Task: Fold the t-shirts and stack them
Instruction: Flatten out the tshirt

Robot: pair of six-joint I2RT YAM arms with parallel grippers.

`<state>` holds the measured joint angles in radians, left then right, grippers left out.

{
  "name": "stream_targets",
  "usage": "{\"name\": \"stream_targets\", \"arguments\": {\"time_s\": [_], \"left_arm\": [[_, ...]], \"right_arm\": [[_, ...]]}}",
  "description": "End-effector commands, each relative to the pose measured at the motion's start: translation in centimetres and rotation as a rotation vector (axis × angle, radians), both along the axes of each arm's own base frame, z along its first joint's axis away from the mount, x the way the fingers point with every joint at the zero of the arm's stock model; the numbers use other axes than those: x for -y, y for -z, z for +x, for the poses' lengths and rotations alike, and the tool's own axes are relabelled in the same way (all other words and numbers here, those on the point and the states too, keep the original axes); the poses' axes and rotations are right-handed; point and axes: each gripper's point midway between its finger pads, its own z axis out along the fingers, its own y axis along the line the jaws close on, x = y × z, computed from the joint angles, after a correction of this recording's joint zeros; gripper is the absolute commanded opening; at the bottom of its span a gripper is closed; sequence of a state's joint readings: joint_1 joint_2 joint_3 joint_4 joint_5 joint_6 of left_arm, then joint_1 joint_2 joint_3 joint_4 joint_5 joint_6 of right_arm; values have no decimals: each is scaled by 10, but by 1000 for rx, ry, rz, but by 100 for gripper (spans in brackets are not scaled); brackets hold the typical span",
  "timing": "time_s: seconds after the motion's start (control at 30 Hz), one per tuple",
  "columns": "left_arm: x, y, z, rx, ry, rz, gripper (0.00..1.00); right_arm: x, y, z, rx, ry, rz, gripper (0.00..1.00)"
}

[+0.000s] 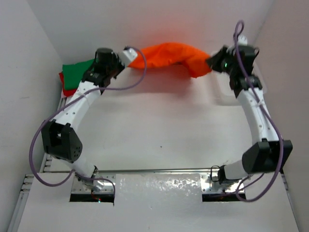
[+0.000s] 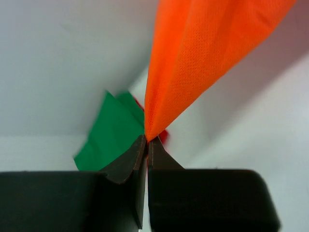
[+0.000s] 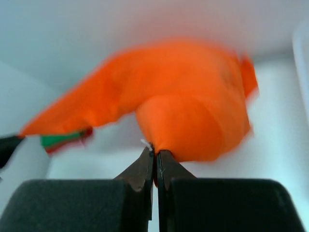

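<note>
Orange cloth t-shirt (image 1: 169,55) is clamped at either end by left gripper (image 2: 146,140) and right gripper (image 3: 154,151), slung between them over the white table (image 1: 159,125)'s far side; green cloth t-shirt (image 1: 77,71) is laid on red cloth t-shirt (image 1: 61,77), far left.

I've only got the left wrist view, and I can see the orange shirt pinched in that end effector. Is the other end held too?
Observer: Yes, the right end effector is shut on the orange shirt at its other end.
Operator: Is it spread out flat?
Observer: No, from above it looks bunched into a band between the two arms.
Operator: Anything near the right arm?
Observer: A white basket sits under that arm, on the right side.
</note>
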<state>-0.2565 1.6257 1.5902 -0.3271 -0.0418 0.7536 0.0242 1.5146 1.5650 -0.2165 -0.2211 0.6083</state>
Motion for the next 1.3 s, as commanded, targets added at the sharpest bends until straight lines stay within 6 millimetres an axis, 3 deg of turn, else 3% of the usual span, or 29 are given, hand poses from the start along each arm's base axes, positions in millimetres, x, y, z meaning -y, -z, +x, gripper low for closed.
{"name": "stream_targets", "arguments": {"time_s": [0.0, 0.03, 0.07, 0.1, 0.13, 0.17, 0.2, 0.27, 0.3, 0.37, 0.4, 0.5, 0.57, 0.7, 0.77, 0.93, 1.13, 1.2, 1.27], "left_arm": [[-17, 5, -44, -18, 24, 117, 0], [-27, 43, -60, -105, 30, 200, 0], [-34, 45, -74, -109, 28, 230, 0], [-41, 78, -90, -180, 44, 289, 0], [-48, 92, -101, -217, 36, 319, 0], [-51, 96, -114, -225, 38, 329, 0], [-52, 128, -132, -300, 65, 356, 0], [-53, 152, -158, -362, 108, 390, 0], [-57, 180, -177, -435, 125, 404, 0], [-58, 197, -196, -485, 139, 393, 0], [-62, 214, -210, -536, 146, 400, 0], [-71, 237, -242, -643, 146, 412, 0], [-75, 240, -251, -662, 137, 414, 0], [-73, 243, -264, -704, 125, 366, 0], [-70, 240, -263, -694, 115, 341, 0], [-66, 240, -259, -682, 89, 298, 1], [-80, 266, -297, -801, 128, 365, 1], [-82, 266, -300, -797, 122, 371, 1], [-82, 265, -304, -806, 120, 363, 7]], "right_arm": [[-9, 68, -49, -96, -66, -19, 0], [-11, 62, -73, -68, -73, -21, 0], [-13, 113, -94, -168, -79, -24, 0], [-17, 130, -110, -196, -83, -31, 0], [-18, 131, -131, -182, -83, -32, 0], [-19, 175, -152, -270, -85, -40, 0], [-25, 190, -168, -297, -103, -46, 0], [-30, 227, -205, -371, -117, -57, 0], [-32, 239, -216, -398, -118, -45, 0], [-35, 267, -243, -452, -123, -44, 0], [-41, 276, -252, -474, -143, -38, 0], [-41, 302, -276, -547, -152, -37, 0], [-39, 312, -284, -578, -150, -36, 0], [-35, 311, -285, -574, -140, -53, 0], [-36, 304, -281, -564, -141, -63, 0], [-36, 311, -282, -619, -146, -80, 0], [-39, 363, -339, -846, -104, 83, 0], [-34, 371, -355, -905, -81, 84, 0], [-26, 366, -354, -887, -45, 54, 0]]}}
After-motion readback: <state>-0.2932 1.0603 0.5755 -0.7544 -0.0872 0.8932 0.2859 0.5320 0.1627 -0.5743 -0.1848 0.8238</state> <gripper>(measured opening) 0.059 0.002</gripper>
